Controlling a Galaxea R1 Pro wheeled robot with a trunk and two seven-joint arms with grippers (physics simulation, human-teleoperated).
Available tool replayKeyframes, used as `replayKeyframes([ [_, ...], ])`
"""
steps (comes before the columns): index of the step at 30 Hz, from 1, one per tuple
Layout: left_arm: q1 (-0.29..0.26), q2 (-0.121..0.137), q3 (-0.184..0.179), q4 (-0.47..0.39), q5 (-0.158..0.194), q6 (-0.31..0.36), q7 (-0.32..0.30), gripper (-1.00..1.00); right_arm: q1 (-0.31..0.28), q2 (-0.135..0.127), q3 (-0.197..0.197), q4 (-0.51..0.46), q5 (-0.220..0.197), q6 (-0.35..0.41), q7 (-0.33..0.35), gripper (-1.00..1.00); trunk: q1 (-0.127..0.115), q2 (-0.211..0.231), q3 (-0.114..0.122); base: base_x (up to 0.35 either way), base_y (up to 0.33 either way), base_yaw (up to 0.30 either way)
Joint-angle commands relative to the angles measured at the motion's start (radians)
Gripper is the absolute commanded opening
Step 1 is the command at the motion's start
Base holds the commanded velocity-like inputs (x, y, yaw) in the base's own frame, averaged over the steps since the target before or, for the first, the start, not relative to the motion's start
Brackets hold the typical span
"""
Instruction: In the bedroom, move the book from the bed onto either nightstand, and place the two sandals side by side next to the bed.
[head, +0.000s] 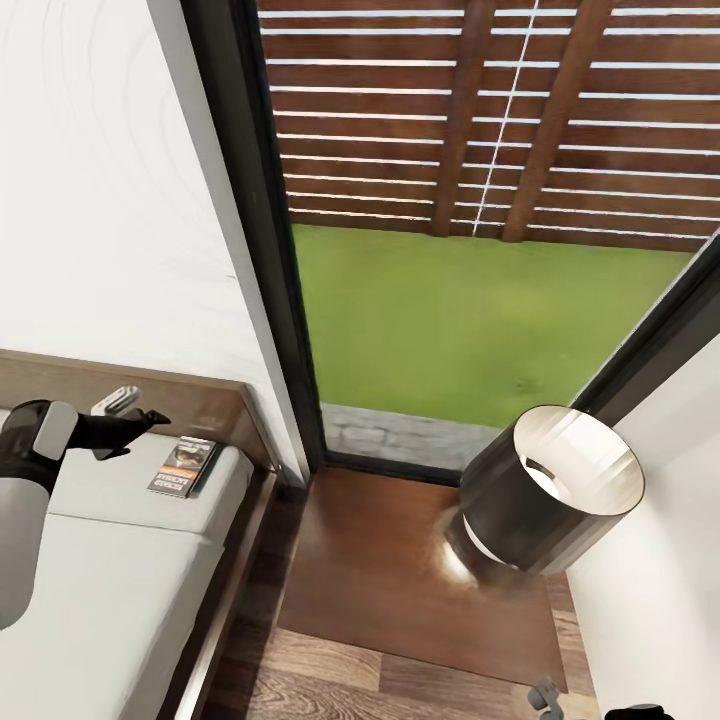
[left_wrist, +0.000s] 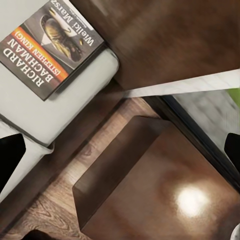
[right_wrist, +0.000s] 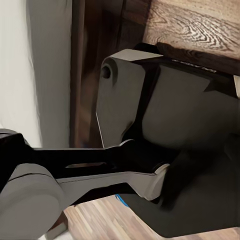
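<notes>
Plainly, the left tool (head: 135, 432) hangs spread wide and empty near the book (head: 184, 467) on the bed (head: 110, 560).

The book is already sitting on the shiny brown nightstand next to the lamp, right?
No. The book lies on the bed, at the mattress corner. The nightstand holds just the lamp, as the head view shows.

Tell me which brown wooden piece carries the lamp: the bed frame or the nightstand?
The nightstand by the window: the black lamp stands on its glossy top. The bed frame holds the mattress with the book.
</notes>
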Motion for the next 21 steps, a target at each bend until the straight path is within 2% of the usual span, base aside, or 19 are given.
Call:
replayKeyframes([
  [1,-0.001,0.0,0.003,0.0,0.001,0.005,0.001,1.0,-0.001,0.0,-0.008,-0.001,0.006,0.011,0.005,1.0,0.004,-0.009,-0.005,0.0,0.0,0.0],
  [17,-0.001,0.0,0.004,0.0,0.001,0.005,0.0,1.0,-0.001,0.0,-0.008,-0.001,0.006,0.01,0.007,1.0,0.066,-0.121,-0.055,0.0,0.0,0.0],
  [21,-0.001,0.0,0.004,-0.001,0.0,0.005,0.0,1.0,-0.001,0.0,-0.008,-0.001,0.006,0.01,0.007,1.0,0.066,-0.121,-0.055,0.0,0.0,0.0],
])
